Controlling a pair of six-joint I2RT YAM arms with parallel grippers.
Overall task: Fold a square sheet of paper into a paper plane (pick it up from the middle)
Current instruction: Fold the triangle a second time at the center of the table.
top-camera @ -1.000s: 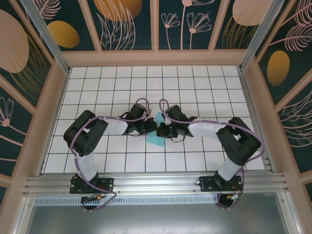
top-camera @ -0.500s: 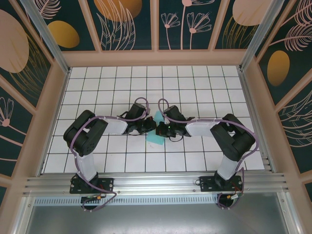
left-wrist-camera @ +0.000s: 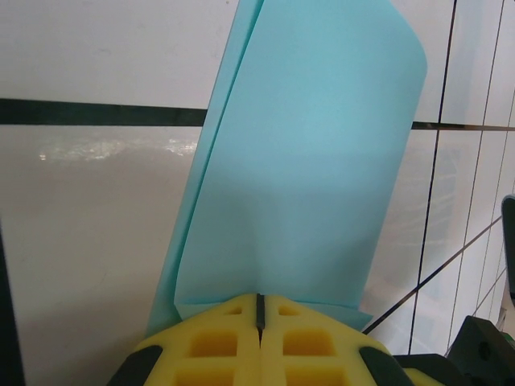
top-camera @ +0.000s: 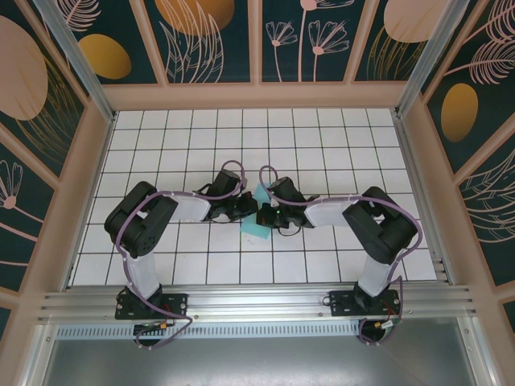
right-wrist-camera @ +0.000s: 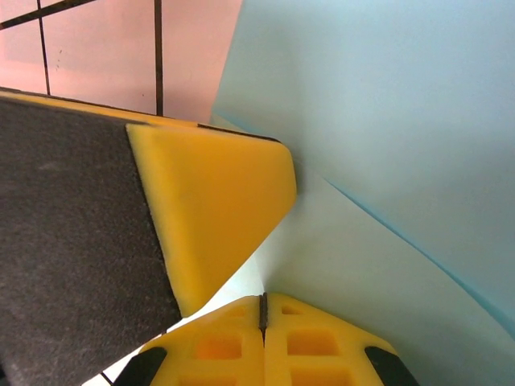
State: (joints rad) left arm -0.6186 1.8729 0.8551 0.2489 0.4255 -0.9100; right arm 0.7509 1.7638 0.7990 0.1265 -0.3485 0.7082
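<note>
Turquoise is the colour of the square sheet of paper (top-camera: 258, 230), and it sits near the middle of the white bench (top-camera: 161, 153), right where the two arms meet. Each arm goes up from its base at the near edge, bends at a big elbow out to the side, and then reaches in low toward the middle. The left tool (top-camera: 249, 211) and the right tool (top-camera: 266, 215) come nose to nose, very close together. In the left wrist view, the left tool's yellow fingers (left-wrist-camera: 217, 346) are pressed tight with only a thin dark line between them, and the paper comes out from that line, so this tool is clamped on the paper. In the right wrist view, the right tool's yellow fingers (right-wrist-camera: 314, 346) are pressed together the same way and pinch the paper's edge, with one yellow and black finger of the left tool just beside them. The paper is not flat. It is folded into two layers, and the top layer bends over in a soft curve. From above, one bit pokes out behind the tools and a bigger bit shows in front of them.
</note>
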